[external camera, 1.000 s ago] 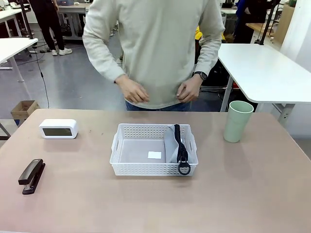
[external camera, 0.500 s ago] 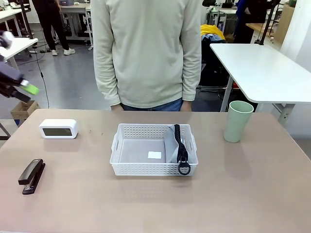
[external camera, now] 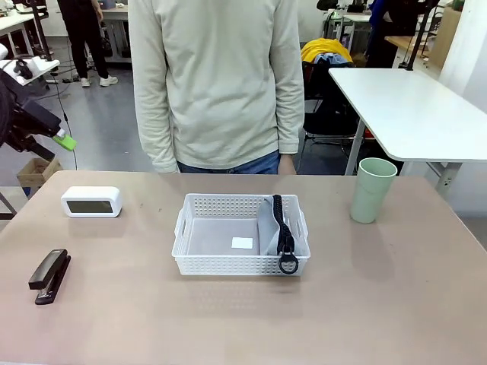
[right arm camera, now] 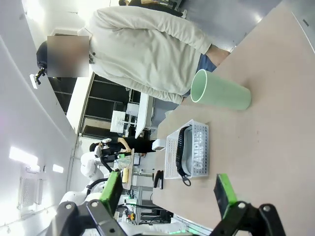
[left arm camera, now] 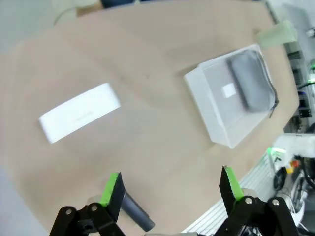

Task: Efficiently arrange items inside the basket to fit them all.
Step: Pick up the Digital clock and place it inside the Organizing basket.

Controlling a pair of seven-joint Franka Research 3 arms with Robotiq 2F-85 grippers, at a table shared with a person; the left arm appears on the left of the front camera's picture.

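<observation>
The white basket (external camera: 190, 228) sits mid-table with the grey pouch (external camera: 268, 226) standing along its right side, black strap (external camera: 286, 242) draped over the front rim. The white block (external camera: 91, 201) lies at the far left, and the black stapler (external camera: 49, 275) is nearer me on the left. At the right stands the green cup (external camera: 374, 188). My left gripper (external camera: 53, 135) hovers off the table's left edge, open and empty (left arm camera: 171, 187), above the block (left arm camera: 79, 118) and stapler (left arm camera: 135, 212). My right gripper (right arm camera: 168, 191) is open and empty, far from the cup (right arm camera: 221, 92) and basket (right arm camera: 197, 147).
A person in a pale sweater (external camera: 217, 76) stands at the far side of the table, arms down at the sides. A white label (external camera: 242, 243) lies on the basket's floor. Bare tabletop surrounds the basket. Another white table (external camera: 411, 106) stands at the back right.
The person's hands dropped from in front of the body to the sides. My left arm came into view at the left edge and moved slightly right.
</observation>
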